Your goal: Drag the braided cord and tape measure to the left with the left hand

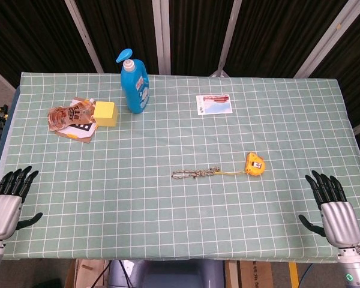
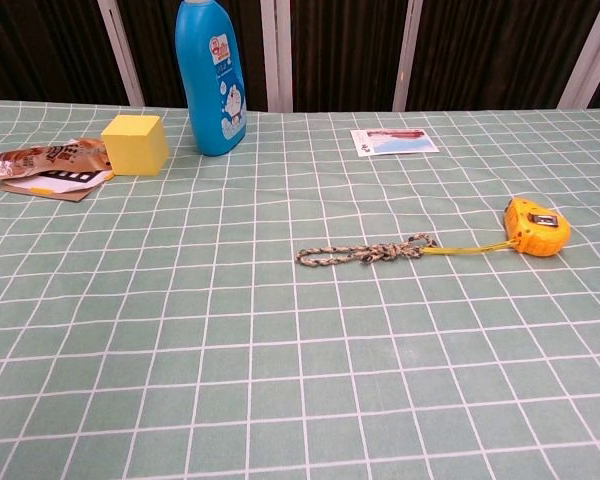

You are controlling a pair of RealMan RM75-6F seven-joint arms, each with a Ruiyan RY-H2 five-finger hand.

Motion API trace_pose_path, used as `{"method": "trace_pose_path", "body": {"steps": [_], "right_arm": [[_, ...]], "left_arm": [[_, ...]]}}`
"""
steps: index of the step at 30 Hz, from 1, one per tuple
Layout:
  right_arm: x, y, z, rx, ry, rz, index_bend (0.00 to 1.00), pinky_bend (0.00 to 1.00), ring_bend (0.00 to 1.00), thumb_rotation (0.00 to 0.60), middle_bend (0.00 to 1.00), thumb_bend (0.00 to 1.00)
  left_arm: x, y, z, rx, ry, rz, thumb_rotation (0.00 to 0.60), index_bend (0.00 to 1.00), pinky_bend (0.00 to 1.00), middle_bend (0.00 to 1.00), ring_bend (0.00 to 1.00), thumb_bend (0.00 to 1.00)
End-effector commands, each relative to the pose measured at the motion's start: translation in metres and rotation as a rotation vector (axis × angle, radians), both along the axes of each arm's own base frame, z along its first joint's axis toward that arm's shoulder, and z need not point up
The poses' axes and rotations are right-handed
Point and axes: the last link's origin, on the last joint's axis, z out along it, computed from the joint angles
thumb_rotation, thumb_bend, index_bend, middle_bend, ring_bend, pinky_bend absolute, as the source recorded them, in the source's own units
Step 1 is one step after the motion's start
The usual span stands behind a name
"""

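Observation:
A braided cord [image 1: 195, 174] [image 2: 365, 252] lies flat near the table's middle, joined by a thin yellow strip to an orange tape measure [image 1: 254, 163] [image 2: 536, 227] on its right. My left hand [image 1: 6, 201] hovers at the table's front left corner, fingers spread, holding nothing, far from the cord. My right hand [image 1: 331, 207] sits at the front right corner, fingers spread and empty. The chest view shows neither hand.
A blue pump bottle [image 1: 134, 84] [image 2: 211, 78], a yellow cube [image 1: 105, 113] [image 2: 135, 144] and a snack packet [image 1: 69, 116] [image 2: 48, 162] stand at the back left. A printed card [image 1: 213, 104] [image 2: 393, 141] lies at the back middle. The green checked cloth [image 1: 138, 204] covers the table.

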Motion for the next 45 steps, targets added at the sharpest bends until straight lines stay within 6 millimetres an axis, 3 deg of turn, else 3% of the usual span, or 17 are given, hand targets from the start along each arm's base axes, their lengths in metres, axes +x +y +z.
{"method": "trace_pose_path", "body": {"steps": [1, 5, 12, 18, 25, 27, 45], "right_arm": [[0.0, 0.0, 0.0, 0.0, -0.003, 0.0, 0.0, 0.0, 0.0, 0.6, 0.0, 0.22], [0.001, 0.0, -0.001, 0.005, -0.001, 0.004, 0.0, 0.0, 0.0, 0.6, 0.0, 0.22], [0.0, -0.001, -0.001, 0.006, -0.006, -0.005, 0.0, 0.0, 0.0, 0.6, 0.0, 0.22], [0.0, -0.002, -0.001, 0.008, -0.012, -0.011, 0.0, 0.0, 0.0, 0.6, 0.0, 0.22], [-0.002, -0.004, -0.002, 0.014, -0.024, -0.031, 0.0, 0.0, 0.0, 0.6, 0.0, 0.22], [-0.002, -0.004, -0.001, 0.016, -0.031, -0.035, 0.0, 0.0, 0.0, 0.6, 0.0, 0.22], [-0.003, -0.005, -0.001, 0.032, -0.058, -0.05, 0.0, 0.0, 0.0, 0.6, 0.0, 0.22]], "left_arm": [[0.007, 0.013, 0.0, -0.034, 0.026, -0.035, 0.6, 0.0, 0.0, 0.0, 0.0, 0.0], [0.027, 0.036, -0.006, -0.103, 0.084, -0.118, 0.6, 0.0, 0.0, 0.0, 0.0, 0.0], [0.09, 0.078, -0.038, -0.204, 0.113, -0.258, 0.6, 0.1, 0.0, 0.0, 0.0, 0.07], [0.144, 0.111, -0.076, -0.25, 0.077, -0.313, 0.6, 0.18, 0.0, 0.0, 0.0, 0.12], [0.181, 0.137, -0.117, -0.274, 0.105, -0.33, 0.6, 0.31, 0.0, 0.0, 0.0, 0.17], [0.197, 0.149, -0.139, -0.29, 0.111, -0.335, 0.6, 0.33, 0.0, 0.0, 0.0, 0.18], [0.243, 0.168, -0.21, -0.337, 0.087, -0.276, 0.6, 0.46, 0.0, 0.01, 0.0, 0.32]]}}
